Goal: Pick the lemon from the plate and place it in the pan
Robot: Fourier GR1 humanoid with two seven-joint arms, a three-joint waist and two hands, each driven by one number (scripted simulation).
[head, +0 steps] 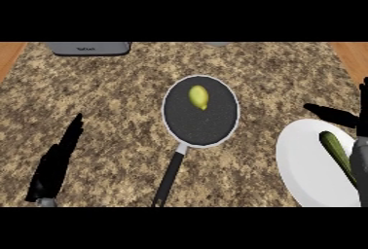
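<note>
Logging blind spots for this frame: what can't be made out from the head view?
- Right robot hand: cut off by the right edge; only dark fingers over the plate show, so its palm is unseen.
- Plate: its right side runs out of view.
- Green vegetable on the plate: lower end hidden behind the grey forearm.
- Grey appliance at the counter's far edge: top cropped, label too small to read.

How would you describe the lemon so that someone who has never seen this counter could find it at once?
Start at the dark round pan in the middle of the speckled counter, its black handle pointing toward the view's lower edge. The lemon lies inside it, in the far part. It is small, yellow and oval, unlike the long green vegetable on the white plate at the right.
</note>
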